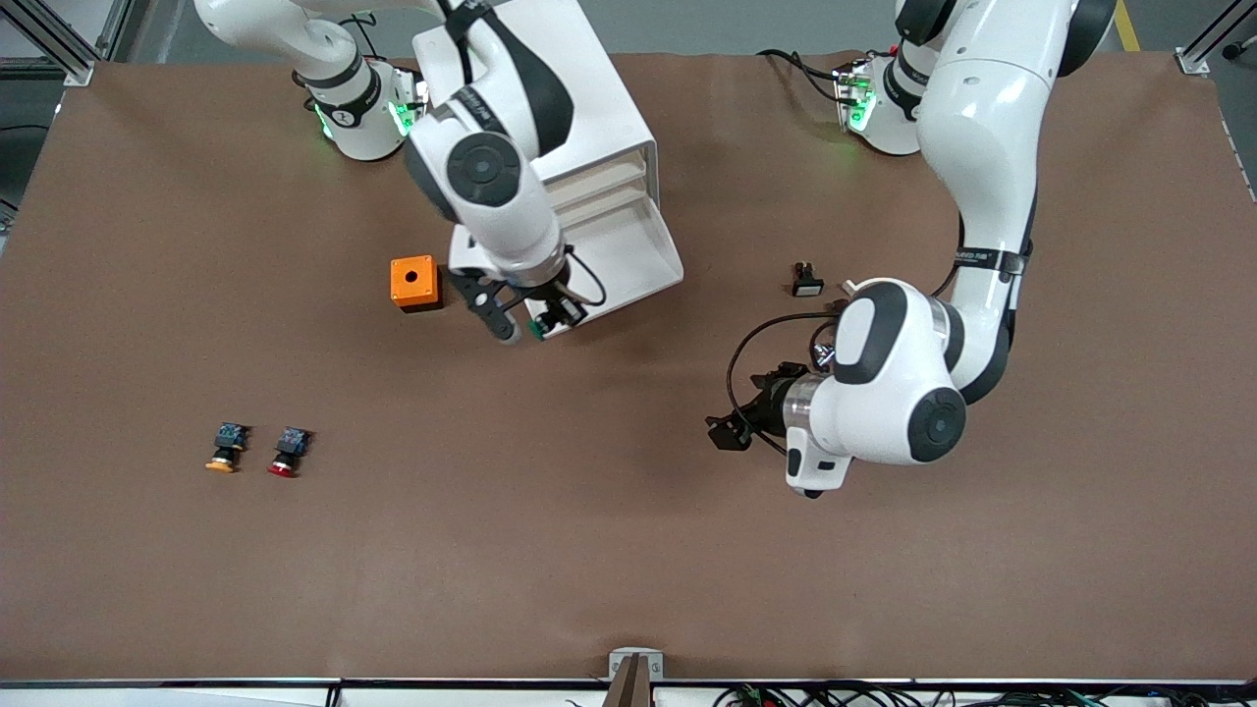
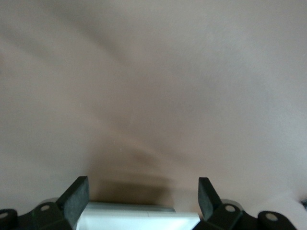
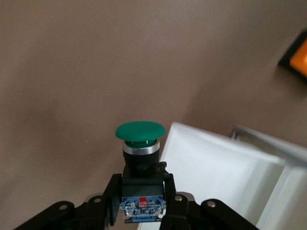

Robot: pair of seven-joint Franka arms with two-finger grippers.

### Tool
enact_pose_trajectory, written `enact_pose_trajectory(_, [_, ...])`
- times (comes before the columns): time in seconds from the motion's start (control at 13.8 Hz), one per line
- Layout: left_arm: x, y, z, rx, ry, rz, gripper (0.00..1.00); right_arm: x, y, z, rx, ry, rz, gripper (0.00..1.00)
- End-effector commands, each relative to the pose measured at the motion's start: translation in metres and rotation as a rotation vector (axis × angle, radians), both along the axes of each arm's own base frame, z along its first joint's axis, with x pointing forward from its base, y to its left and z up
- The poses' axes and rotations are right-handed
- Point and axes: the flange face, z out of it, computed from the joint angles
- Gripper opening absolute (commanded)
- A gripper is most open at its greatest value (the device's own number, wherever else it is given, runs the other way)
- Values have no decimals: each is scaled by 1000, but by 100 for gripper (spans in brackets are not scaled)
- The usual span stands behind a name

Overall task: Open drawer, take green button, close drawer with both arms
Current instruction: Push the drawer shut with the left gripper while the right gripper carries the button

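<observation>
While the right gripper [image 1: 535, 324] clamps the green button [image 3: 140, 140] above the open drawer's [image 1: 628, 257] front corner, the left gripper [image 1: 729, 432] hangs wide open over bare table [image 1: 609, 511], pointing toward nine o'clock.

A robotics lab: two white arms [image 1: 943, 196] are bolted to a broad brown desk [image 1: 628, 550] framed by aluminium rails [image 1: 59, 39], cable bundles [image 1: 884, 695] run along its near edge, and loose buttons [image 1: 285, 452] lie as test pieces.

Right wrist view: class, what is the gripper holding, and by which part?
The right gripper clamps the green-capped push button by its black body, cap pointing away. The left gripper holds nothing.
</observation>
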Motion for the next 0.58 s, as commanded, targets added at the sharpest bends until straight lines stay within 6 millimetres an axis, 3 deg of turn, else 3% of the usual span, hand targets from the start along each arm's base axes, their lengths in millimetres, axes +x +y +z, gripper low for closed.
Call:
enact_pose_trajectory(0.0, [-11, -21, 4, 66, -94, -68, 100, 34, -42, 18, 20, -18, 125, 0])
enact_pose_trajectory(0.36, [-40, -67, -9, 177, -154, -196, 100, 88, -146, 10, 26, -51, 338, 0])
enact_pose_trajectory(0.51, [-48, -81, -11, 178, -164, -207, 100, 106, -198, 5, 29, -55, 402, 0])
